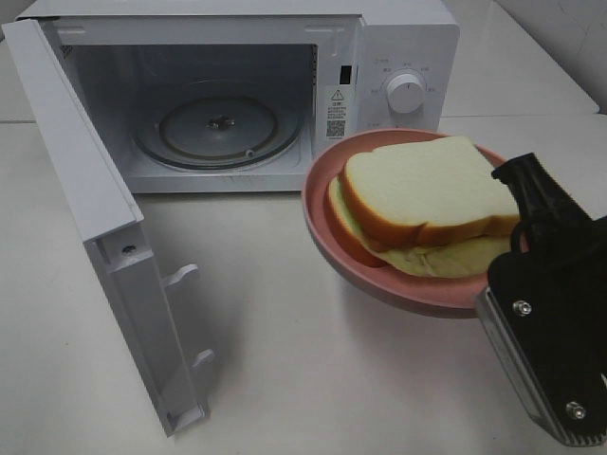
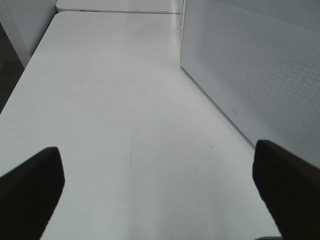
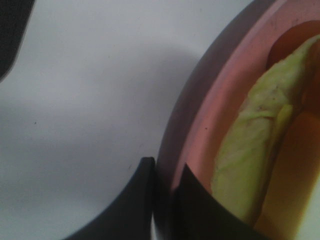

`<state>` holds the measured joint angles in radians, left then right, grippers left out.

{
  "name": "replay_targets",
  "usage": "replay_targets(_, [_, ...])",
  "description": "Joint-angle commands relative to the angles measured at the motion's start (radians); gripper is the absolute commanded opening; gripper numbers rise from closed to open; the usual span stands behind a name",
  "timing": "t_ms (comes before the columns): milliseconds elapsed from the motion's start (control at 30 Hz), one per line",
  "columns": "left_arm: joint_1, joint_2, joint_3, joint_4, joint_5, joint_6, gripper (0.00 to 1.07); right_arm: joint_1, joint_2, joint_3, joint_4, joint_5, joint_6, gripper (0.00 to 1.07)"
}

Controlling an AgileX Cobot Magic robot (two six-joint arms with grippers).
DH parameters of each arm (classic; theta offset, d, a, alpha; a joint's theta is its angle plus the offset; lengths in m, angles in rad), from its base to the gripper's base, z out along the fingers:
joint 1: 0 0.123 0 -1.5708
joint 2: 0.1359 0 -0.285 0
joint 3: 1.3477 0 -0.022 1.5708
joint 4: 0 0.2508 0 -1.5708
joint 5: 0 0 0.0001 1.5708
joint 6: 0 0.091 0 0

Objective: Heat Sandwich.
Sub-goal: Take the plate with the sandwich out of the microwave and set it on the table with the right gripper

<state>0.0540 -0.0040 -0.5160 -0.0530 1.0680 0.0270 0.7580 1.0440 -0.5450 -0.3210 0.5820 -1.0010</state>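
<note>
The sandwich (image 1: 427, 204), two thick white slices with brown crust and pale yellow-green filling (image 3: 250, 150), lies on a round pink plate (image 1: 379, 280). The plate hangs tilted above the table, in front of the microwave's control panel. My right gripper (image 1: 520, 237) is shut on the plate's right rim (image 3: 210, 110), one finger above and one below it (image 3: 164, 170). The white microwave (image 1: 228, 95) stands at the back with its door (image 1: 104, 237) swung wide open to the left and a bare glass turntable (image 1: 218, 128) inside. My left gripper (image 2: 160, 190) is open over bare table, holding nothing; the exterior view does not show it.
The open door juts toward the front left of the white table (image 1: 303, 360). The door's perforated outer face (image 2: 250, 65) rises close beside the left gripper. A timer knob (image 1: 406, 93) sits on the control panel just behind the plate.
</note>
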Motion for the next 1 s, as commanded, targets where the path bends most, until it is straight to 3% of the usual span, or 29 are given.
replay_targets(33, [0.003,-0.008,0.001,-0.008,0.0,-0.004,0.98,0.003,-0.035,0.013,-0.082,0.001,0.105,0.0])
replay_targets(667, [0.003,-0.008,0.001,-0.008,0.0,-0.004,0.98,0.001,-0.053,0.032,-0.357,0.2,0.782,0.0])
replay_targets(1000, [0.003,-0.008,0.001,-0.008,0.0,-0.004,0.98,0.0,0.069,0.022,-0.483,0.262,1.063,0.01])
